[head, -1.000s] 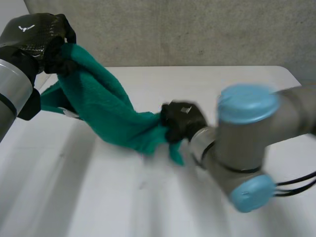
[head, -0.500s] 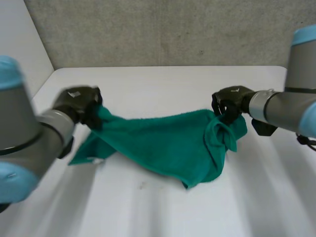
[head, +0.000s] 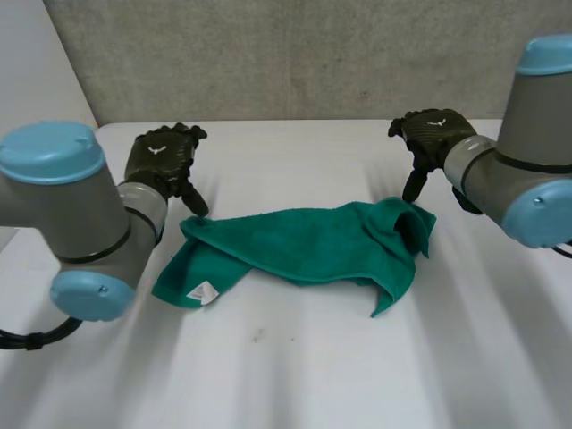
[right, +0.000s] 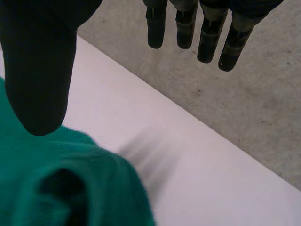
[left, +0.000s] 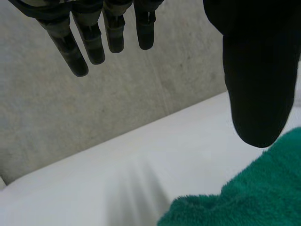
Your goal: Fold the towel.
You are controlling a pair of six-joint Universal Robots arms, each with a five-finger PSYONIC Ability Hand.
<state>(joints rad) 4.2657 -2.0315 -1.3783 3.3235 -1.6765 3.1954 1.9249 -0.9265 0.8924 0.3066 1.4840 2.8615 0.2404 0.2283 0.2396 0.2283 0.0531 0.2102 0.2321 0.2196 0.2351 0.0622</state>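
Observation:
A green towel (head: 304,243) lies crumpled across the middle of the white table (head: 295,375), with a small white label at its near left corner. My left hand (head: 163,163) hovers just above the towel's left end, open, fingers (left: 87,44) straight and thumb apart, holding nothing; the towel (left: 249,197) lies below its thumb. My right hand (head: 429,134) hangs above the towel's bunched right end, also open and empty, with fingers (right: 207,37) spread and the towel (right: 61,183) under its thumb.
A grey wall (head: 295,54) runs behind the table's far edge. A light panel stands at the far left. Bare table surface lies in front of the towel.
Both hands have let go of the towel; the left has moved down and the right has lifted slightly toward the far edge. The towel has dropped onto the table and settled in a crumpled strip.

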